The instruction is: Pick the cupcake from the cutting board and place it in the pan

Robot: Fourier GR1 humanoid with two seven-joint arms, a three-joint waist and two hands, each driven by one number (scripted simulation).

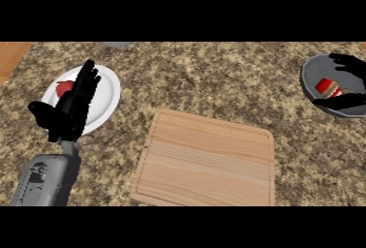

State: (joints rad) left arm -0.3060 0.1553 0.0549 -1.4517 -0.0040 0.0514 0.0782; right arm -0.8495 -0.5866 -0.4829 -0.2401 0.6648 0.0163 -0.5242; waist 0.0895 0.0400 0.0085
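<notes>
Nearest, the left robot hand (71, 109) rested open, fingers up, over a white plate (107, 92). On the counter (214, 77) lay the cutting board (207, 162). The right robot hand (350, 82) was open around the cupcake (328, 87) inside the pan (314, 72).

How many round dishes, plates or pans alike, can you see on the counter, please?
2: a white plate at the left, partly behind the left hand, and a grey pan at the right edge, holding the cupcake.
</notes>
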